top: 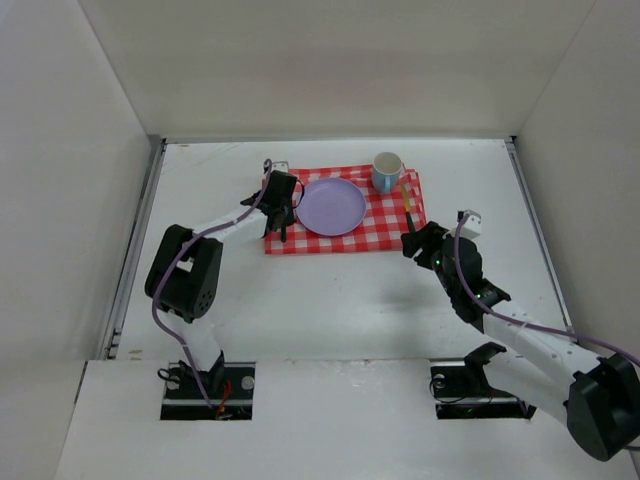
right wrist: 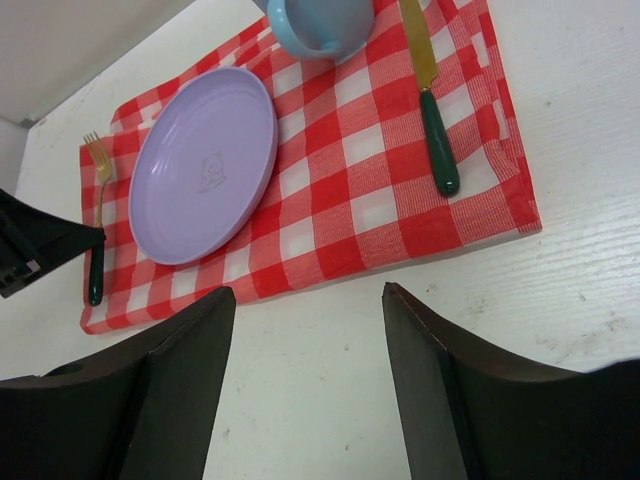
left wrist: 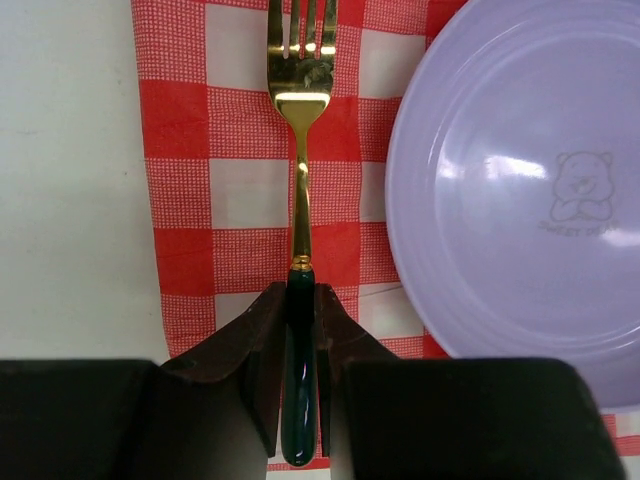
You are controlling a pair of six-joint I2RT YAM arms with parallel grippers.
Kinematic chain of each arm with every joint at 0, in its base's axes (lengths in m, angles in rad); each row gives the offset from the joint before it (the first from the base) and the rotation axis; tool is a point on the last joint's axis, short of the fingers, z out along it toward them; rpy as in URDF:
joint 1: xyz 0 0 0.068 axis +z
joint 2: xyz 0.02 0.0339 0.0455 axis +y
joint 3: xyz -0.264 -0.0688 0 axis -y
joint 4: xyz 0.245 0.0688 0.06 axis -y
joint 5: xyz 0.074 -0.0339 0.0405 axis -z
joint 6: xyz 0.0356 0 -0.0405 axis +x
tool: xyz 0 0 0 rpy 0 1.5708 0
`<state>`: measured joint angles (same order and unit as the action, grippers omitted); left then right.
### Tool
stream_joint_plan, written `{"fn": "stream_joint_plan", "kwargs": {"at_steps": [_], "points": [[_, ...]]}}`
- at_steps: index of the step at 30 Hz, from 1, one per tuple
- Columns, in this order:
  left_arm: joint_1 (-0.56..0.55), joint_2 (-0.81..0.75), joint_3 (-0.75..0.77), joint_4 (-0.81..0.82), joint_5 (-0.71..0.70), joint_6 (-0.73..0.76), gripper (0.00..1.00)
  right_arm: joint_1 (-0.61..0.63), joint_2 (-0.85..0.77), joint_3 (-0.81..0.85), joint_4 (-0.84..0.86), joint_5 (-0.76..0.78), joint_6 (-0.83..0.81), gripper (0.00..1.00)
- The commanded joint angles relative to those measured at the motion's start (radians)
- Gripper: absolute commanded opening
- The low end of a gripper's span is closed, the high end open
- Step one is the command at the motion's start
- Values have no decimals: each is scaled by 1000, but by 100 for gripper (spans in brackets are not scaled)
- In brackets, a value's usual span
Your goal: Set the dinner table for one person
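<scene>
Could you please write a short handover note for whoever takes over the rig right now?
Left gripper: shut on the fork by its green handle, on the checked cloth left of the plate.
Right gripper: open, empty, over bare dinner table near the cloth.
Done: plate, knife right of it, mug at the cloth's far edge.
Left: probably release the fork, retract both arms.

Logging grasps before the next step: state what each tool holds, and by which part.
The left tool grips the fork by its dark green handle, near where it meets the gold neck. The right tool is open and holds nothing.
</scene>
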<state>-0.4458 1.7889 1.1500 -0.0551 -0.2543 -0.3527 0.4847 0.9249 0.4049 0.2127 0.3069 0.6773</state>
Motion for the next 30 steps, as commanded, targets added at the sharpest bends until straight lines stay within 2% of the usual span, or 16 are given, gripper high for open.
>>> {"fn": "stream_joint_plan", "kwargs": {"at_steps": [1,7,12,17,23,30], "points": [[0,-13,56,-38,-23,46,5,-5,9,18,62,6,-8,67],[9,32,40,-29,-25,32,7,-2,38,26,68,3,-10,68],[23,55,37,-17,-28,9,14,-2,31,22,74,8,-12,69],[19,14,7,6,-31,-19,29,-2,8,14,74,12,-13,69],[0,-190,-117,61,-66,-80,41,-7,2,15,71,14,-13,71],[41,-515,-395,136,-74,-270,42,-10,-3,8,76,21,-7,71]]}}
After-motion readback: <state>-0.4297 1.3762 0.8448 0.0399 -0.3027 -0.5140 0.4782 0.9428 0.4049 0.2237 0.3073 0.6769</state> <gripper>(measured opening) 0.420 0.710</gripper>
